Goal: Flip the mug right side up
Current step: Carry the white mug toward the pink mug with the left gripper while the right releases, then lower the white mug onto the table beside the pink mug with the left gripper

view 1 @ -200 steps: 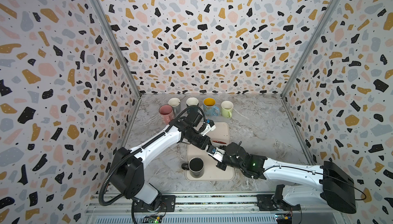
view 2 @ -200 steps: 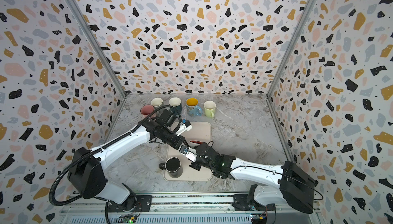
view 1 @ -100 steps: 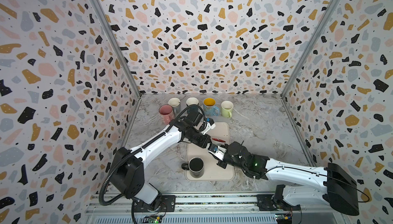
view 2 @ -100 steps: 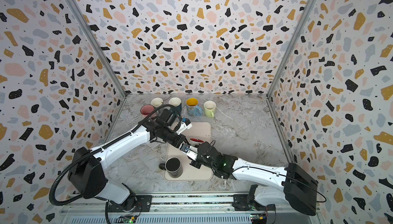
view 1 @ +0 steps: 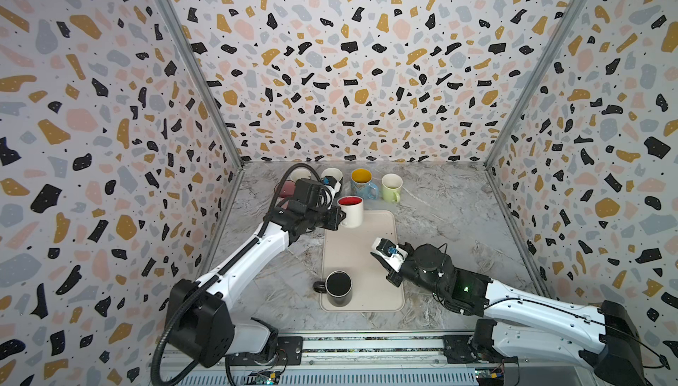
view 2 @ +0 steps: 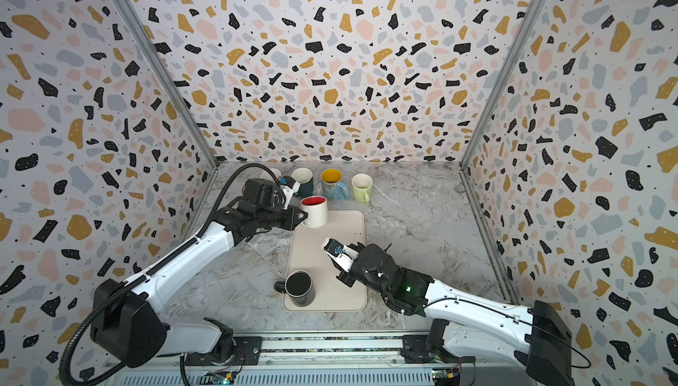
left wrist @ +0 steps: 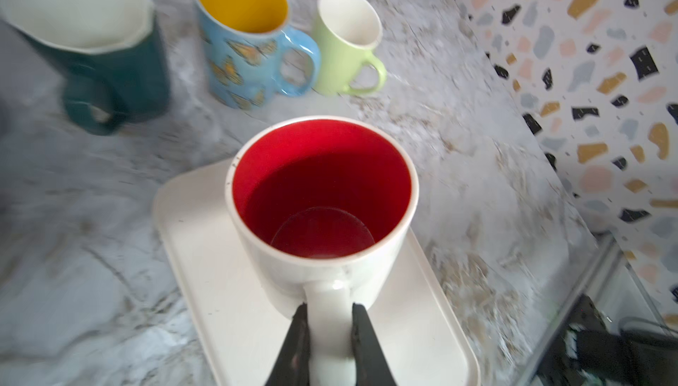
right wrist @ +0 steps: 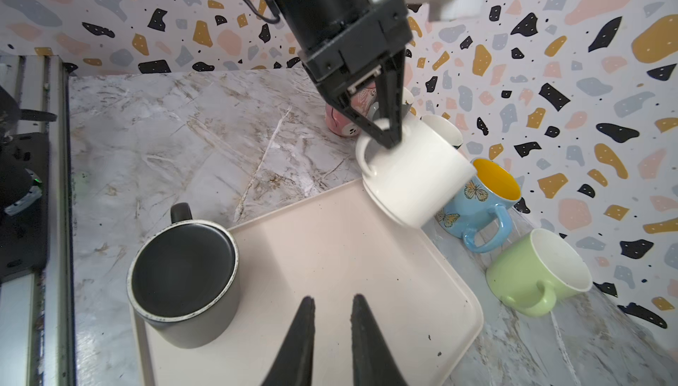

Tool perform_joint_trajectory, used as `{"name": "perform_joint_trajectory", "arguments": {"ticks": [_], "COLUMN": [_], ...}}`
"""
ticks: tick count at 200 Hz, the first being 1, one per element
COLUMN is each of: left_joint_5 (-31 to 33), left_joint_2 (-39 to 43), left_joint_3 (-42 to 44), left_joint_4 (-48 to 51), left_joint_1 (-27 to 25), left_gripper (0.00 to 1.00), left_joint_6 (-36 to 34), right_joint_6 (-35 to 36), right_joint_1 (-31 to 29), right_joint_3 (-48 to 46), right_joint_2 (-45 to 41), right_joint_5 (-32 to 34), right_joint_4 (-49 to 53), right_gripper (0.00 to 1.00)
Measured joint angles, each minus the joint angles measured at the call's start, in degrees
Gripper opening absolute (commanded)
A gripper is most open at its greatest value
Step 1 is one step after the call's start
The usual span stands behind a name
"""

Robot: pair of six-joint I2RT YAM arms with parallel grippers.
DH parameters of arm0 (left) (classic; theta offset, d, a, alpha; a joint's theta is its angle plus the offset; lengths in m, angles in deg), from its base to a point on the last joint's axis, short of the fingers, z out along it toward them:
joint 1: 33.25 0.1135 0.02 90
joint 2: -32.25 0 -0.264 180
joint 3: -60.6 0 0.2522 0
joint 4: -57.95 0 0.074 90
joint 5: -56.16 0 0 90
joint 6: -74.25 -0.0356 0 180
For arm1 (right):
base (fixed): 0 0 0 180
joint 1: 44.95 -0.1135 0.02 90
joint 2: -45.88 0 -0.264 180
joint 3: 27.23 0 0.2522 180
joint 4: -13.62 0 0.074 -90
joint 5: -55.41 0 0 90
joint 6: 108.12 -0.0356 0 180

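Note:
The mug (view 1: 350,211) (view 2: 314,211) is white with a red inside and stands mouth up over the far end of the beige tray (view 1: 363,255). My left gripper (left wrist: 327,309) (view 1: 340,218) is shut on its handle; in the right wrist view the black fingers (right wrist: 385,127) pinch the handle from above the mug (right wrist: 414,178). My right gripper (right wrist: 332,299) (view 1: 375,255) hovers over the tray's (right wrist: 330,248) right side, apart from the mug. It is open by a narrow gap with nothing between the fingers.
A black mug (view 1: 338,287) (right wrist: 183,277) stands upright at the tray's near left corner. Along the back wall stand a teal mug (left wrist: 91,46), a blue butterfly mug (view 1: 361,182) and a green mug (view 1: 391,186). A pink mug (right wrist: 341,123) sits behind my left arm.
The right gripper has let go of the mug, opened a little and drawn back to the right. The left arm has carried the mug to the tray's far end, now mouth up.

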Motion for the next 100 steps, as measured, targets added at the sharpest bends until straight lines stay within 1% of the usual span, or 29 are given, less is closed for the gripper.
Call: {"name": "perform_joint_trajectory", "arguments": {"ticks": [42,100], "left_joint_5": [8.68,18.73], "left_joint_2": [6.05,9.4], "left_joint_3": [9.62,21.9], "left_joint_4": [-9.64,-19.96], "left_joint_1": [2.84,3.78], "left_gripper": [0.0,0.0], "left_joint_6": [1.53,3.15], "right_joint_6": [-0.52,-0.79], "right_joint_1": [0.24,1.92], "right_joint_3": [0.0,0.0], "right_joint_2": [2.27,3.17], "right_joint_5": [0.87,0.68], "right_joint_4": [0.15,-0.04], "right_gripper": [0.2,0.2]}}
